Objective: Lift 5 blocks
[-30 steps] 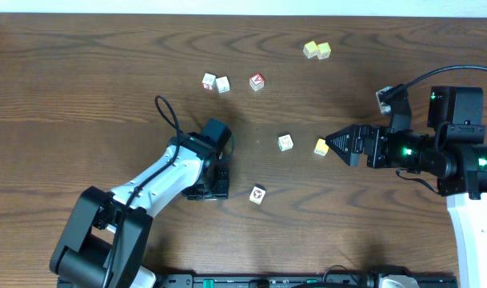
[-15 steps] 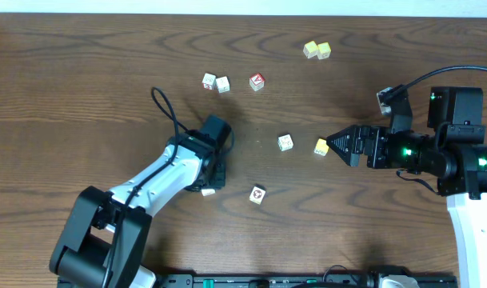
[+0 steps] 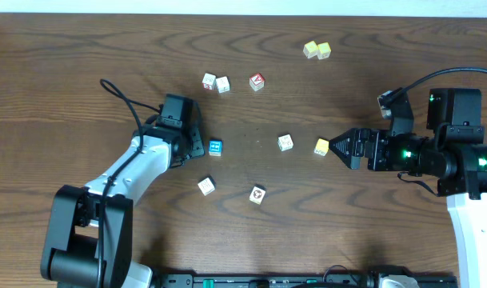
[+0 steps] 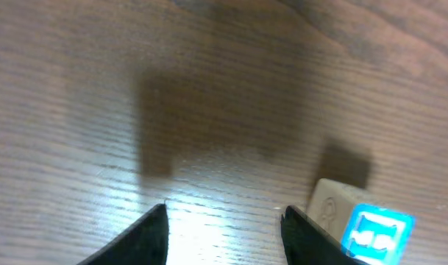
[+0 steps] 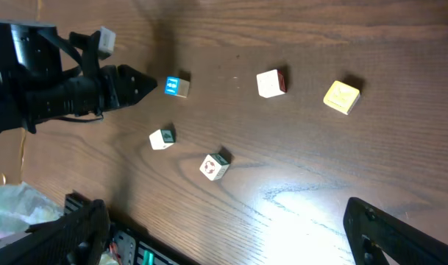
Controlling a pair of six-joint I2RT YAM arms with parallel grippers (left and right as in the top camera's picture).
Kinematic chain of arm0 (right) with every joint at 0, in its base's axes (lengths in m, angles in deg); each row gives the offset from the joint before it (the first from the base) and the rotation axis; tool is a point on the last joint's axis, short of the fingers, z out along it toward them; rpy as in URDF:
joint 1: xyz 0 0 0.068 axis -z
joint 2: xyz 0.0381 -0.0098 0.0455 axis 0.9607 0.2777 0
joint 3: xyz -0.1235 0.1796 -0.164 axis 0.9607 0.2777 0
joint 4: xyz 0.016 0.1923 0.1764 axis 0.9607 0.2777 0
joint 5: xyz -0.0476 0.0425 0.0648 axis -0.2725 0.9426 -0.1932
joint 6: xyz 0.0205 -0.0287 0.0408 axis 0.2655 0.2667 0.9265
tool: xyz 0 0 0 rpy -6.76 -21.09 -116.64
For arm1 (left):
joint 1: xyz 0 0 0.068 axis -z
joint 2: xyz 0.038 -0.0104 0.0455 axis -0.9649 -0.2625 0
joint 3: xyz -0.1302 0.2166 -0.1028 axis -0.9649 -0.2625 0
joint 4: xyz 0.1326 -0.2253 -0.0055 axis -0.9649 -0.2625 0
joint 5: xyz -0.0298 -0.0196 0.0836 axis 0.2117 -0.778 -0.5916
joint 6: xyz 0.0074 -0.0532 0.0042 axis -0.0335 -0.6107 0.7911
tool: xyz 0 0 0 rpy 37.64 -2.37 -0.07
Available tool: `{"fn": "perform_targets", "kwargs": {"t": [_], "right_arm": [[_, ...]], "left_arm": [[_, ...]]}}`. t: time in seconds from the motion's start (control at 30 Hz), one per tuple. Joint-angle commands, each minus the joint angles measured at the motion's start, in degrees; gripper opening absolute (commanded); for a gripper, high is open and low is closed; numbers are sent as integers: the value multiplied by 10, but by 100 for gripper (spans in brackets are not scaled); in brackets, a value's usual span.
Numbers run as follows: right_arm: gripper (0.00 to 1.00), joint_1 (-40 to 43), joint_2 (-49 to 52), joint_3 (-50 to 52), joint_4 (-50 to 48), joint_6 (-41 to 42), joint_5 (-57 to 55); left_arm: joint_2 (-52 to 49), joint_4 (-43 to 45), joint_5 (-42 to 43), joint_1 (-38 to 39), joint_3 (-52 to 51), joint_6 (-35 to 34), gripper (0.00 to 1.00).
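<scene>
Left gripper (image 4: 224,230) part open, empty; blue block (image 3: 216,147) just beside its tips. Right gripper (image 3: 333,149) wide, empty, near yellow block (image 3: 321,146). Likely light, rigid, skittish: you pinch opposite flat faces squarely.

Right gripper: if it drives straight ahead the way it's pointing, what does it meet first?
Unclear: the yellow block is just ahead of the right gripper in the overhead view; a cream block lies beyond. The gripper is high, so it might pass over the yellow block.
</scene>
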Motion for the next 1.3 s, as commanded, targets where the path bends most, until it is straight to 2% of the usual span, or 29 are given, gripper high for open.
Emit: {"fn": "perform_targets", "kwargs": {"t": [0.0, 0.13, 0.23, 0.4, 0.5, 0.6, 0.87, 1.27], "right_arm": [[99, 9, -1, -10, 2, -8, -2], [99, 9, 0, -10, 2, -8, -1], [99, 9, 1, -10, 2, -8, -1], [99, 9, 1, -10, 2, -8, -1], [99, 9, 1, -10, 4, -8, -1], [99, 9, 1, -10, 6, -8, -2], [98, 9, 1, -10, 2, -8, -2], [98, 9, 1, -10, 3, -8, -2]], "left_arm": [[-2, 0, 56, -13, 30, 28, 63], [-2, -4, 89, -13, 64, 34, 64], [-6, 0, 73, -10, 65, 34, 60], [-44, 2, 30, -9, 65, 34, 31], [-71, 5, 18, -9, 65, 33, 22], [-83, 4, 42, -8, 65, 34, 11], [-84, 4, 122, -5, 65, 38, 7], [-87, 15, 107, 61, 64, 62, 7]]}}
